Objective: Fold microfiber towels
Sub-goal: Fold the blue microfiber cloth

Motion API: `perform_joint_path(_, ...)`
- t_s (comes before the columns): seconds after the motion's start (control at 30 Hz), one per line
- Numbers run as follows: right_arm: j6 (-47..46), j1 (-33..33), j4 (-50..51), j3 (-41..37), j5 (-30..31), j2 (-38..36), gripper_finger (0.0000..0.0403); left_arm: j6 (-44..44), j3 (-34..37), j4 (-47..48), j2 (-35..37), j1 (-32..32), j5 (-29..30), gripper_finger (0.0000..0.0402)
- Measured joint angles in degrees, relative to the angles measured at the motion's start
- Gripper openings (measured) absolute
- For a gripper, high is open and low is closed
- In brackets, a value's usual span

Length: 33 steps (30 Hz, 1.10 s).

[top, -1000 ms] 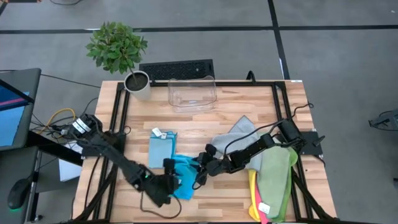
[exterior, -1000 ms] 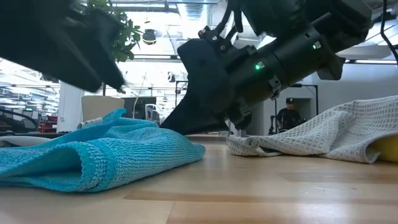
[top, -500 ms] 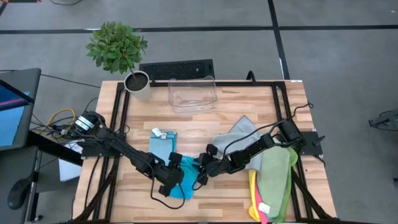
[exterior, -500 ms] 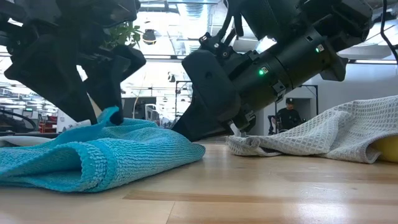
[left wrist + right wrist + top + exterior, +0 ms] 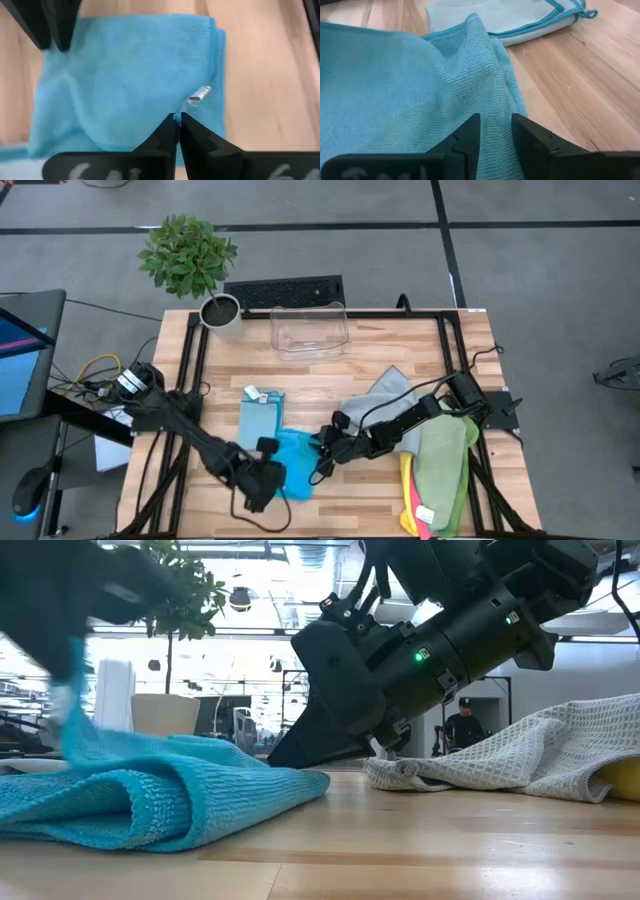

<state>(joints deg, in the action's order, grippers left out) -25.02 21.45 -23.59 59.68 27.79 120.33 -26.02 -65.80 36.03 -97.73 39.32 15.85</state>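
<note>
1. Two claws are busy on one teal towel (image 5: 293, 467), which lies on the table (image 5: 330, 375) in front of the clear bin (image 5: 308, 329). A moment ago the left gripper (image 5: 177, 119) was over the towel with its fingers apart. Now it has snapped tight on the towel's edge, close by the little white tag (image 5: 199, 93), and pulled back toward the table's front.
2. That likely means a fold is starting: the pinched edge can be lifted and carried over.
3. The right gripper (image 5: 495, 131) sits on the towel's other side, on the right. Its fingers are partly apart and seem to press on the cloth; I cannot tell if it grips any.
4. A folded light blue towel (image 5: 260, 413) lies just beside the teal one, nearer the bin.
5. A heap of grey, green, yellow and pink towels (image 5: 437, 460) waits to the bin's front right.
6. A potted plant (image 5: 190, 260) stands left of the bin, a keyboard (image 5: 283, 291) behind it.
</note>
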Motion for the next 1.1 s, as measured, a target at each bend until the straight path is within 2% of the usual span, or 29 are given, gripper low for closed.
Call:
perform_joint_path(0.27,-0.5,-0.1,0.2,0.2,-0.2,1.0,0.0136,-12.9,2.2,2.7,0.0,5.2,11.4,0.0004)
perform_joint_path(0.43,-1.9,0.0,-2.1,0.3,-0.1,3.4,0.0136,-21.0,4.2,5.5,0.0,6.0,11.2,0.0014)
perform_joint_path(0.53,-1.5,0.2,-2.0,0.3,-0.1,3.5,0.0136,-22.7,5.2,5.2,0.0,6.3,8.5,0.0022)
perform_joint_path(0.83,-0.2,0.2,-2.4,0.1,-0.6,3.1,0.0136,-30.7,5.4,5.7,-0.1,8.5,5.8,0.0061)
perform_joint_path(0.93,-0.3,0.2,-2.4,0.1,-0.6,3.1,0.0136,-34.6,5.4,5.6,-0.1,10.5,4.0,0.0074)
perform_joint_path(1.1,-0.3,0.2,-2.4,0.1,-0.7,3.1,0.0136,-41.4,5.4,5.5,-0.1,14.9,5.9,0.0082)
